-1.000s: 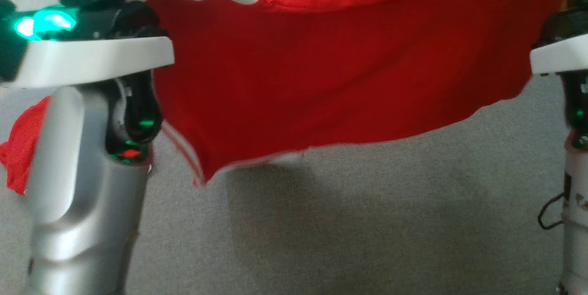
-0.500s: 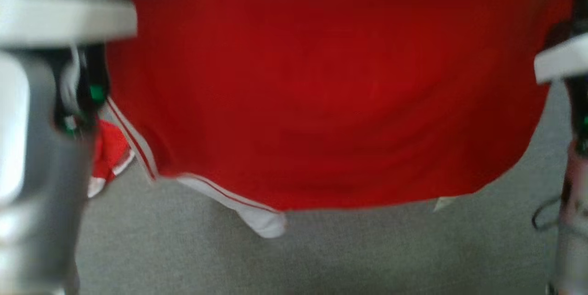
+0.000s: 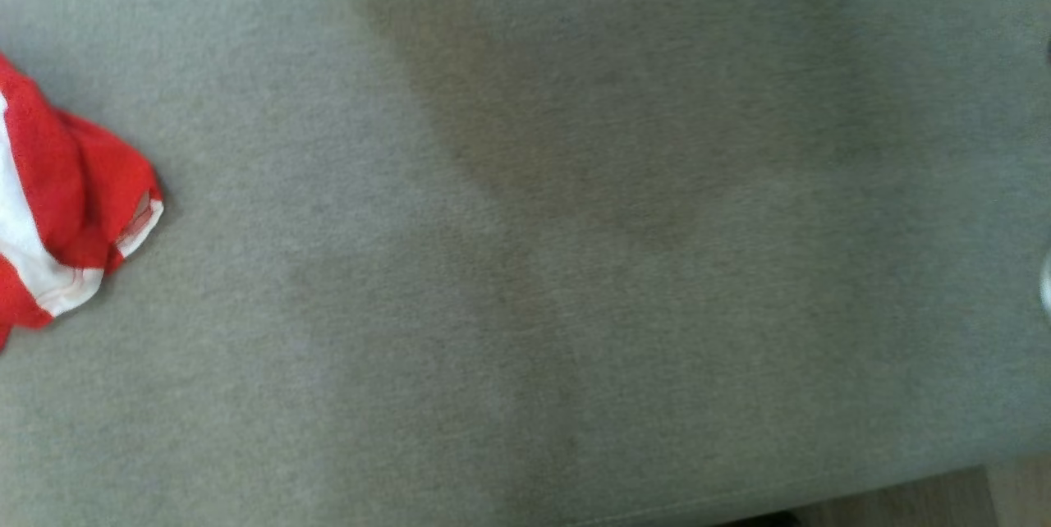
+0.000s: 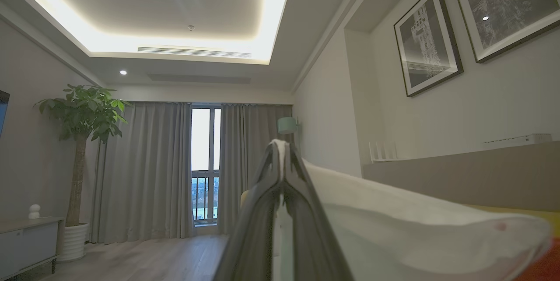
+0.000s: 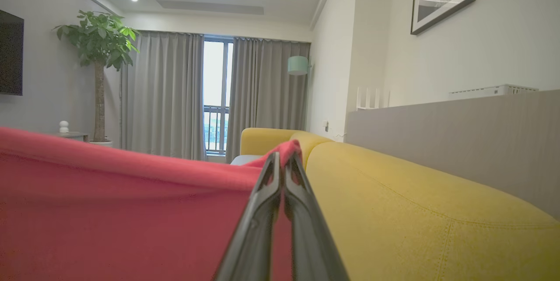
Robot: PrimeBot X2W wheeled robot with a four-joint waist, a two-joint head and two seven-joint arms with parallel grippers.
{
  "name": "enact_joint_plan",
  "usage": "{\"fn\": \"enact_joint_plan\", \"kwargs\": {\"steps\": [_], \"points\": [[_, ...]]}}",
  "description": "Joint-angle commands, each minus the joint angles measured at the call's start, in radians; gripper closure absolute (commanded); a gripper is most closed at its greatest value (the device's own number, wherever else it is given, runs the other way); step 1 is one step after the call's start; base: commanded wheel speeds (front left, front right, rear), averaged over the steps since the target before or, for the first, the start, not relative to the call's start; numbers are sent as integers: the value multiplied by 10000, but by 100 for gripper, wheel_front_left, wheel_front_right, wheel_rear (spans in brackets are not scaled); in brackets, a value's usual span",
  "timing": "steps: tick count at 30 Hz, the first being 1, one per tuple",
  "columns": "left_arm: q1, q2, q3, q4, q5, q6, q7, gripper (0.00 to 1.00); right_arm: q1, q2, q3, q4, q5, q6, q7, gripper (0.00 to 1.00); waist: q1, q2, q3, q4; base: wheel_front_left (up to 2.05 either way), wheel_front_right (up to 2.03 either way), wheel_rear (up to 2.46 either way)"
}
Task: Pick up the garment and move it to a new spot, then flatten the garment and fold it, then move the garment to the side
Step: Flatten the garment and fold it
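Two grippers are holding one garment (image 5: 131, 202) up in the air between them. The left gripper (image 4: 282, 158) is pinching its white edge (image 4: 393, 224), jaws closed tight on the fabric, with only a sliver of cloth peeking out at the tips. The right gripper (image 5: 283, 158) is pinching a red corner the same way, jaws pressed together on it.

Seen from the left wrist, the cloth is running off to the right of the fingers. Seen from the right wrist, it is running off to the left. So the garment's long axis is lying side to side across the robot's front, with the white end at the left gripper and the red end at the right gripper. A small patch of red is also showing at the far lower right of the left wrist view, past the white.

Below the head camera one grey surface (image 3: 575, 264) is spreading out, with one broad shadow darkening its middle. One red-and-white bundle (image 3: 66, 207) is resting on it at the left edge. I cannot tell whether it is joined to the held garment. One strip of wood floor (image 3: 903, 494) is showing at the lower right.

Beyond the fingers, one yellow sofa (image 5: 415, 211) is sitting just right of the right gripper. One plant (image 4: 83, 114) is standing left of one window (image 4: 203, 163), which two curtains (image 4: 144, 171) are flanking. One teal lamp (image 5: 298, 65) is hanging near the right curtain, and two pictures (image 4: 426, 40) are hanging on the right wall.
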Motion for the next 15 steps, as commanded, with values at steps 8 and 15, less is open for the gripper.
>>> {"fn": "enact_joint_plan", "kwargs": {"steps": [8, 15], "points": [[-123, -133, -351, 1489, -20, -559, -826, 100, -233, -323, -112, 2323, -107, -7, -1541, 100, -5, 0, 348, 619, 0, 0, 0], [1950, -352, -945, 1962, -133, -835, -992, 100, 1191, -739, 603, 3970, 183, -7, -1362, 100, -5, 0, 58, 977, 0, 0, 0]]}}
